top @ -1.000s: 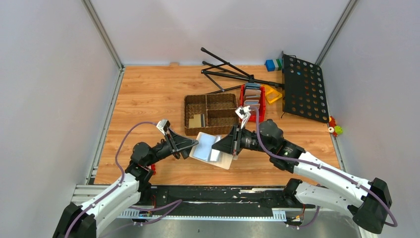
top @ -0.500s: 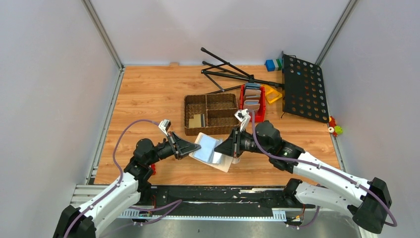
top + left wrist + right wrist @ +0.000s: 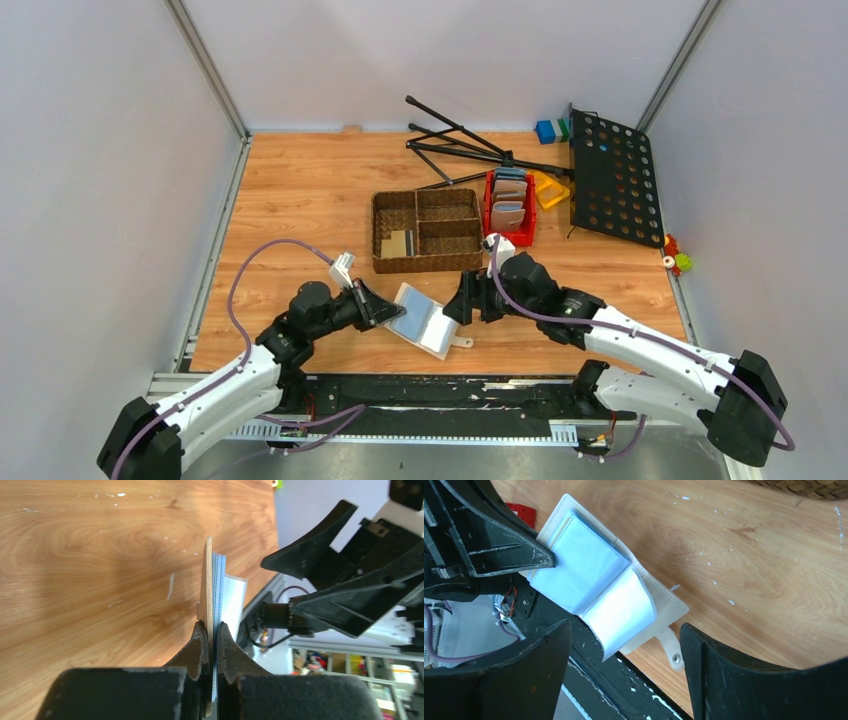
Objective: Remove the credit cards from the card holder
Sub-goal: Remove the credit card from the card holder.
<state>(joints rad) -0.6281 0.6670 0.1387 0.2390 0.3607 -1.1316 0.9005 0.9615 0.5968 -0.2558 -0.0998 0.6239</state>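
L claw [image 3: 210, 630] pinched shut on the card holder [image 3: 594, 590] edge, prob. to steady it w/ pockets spread open. R claw [image 3: 624, 625] gapes wide, empty, holder in front of it, held up off the desk [image 3: 749, 555], likely lining up a card grab.

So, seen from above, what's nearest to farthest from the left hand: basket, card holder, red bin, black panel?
1. Card holder, pinched in the left hand.
2. Basket, just behind.
3. Red bin, behind and right.
4. Black panel, far right.
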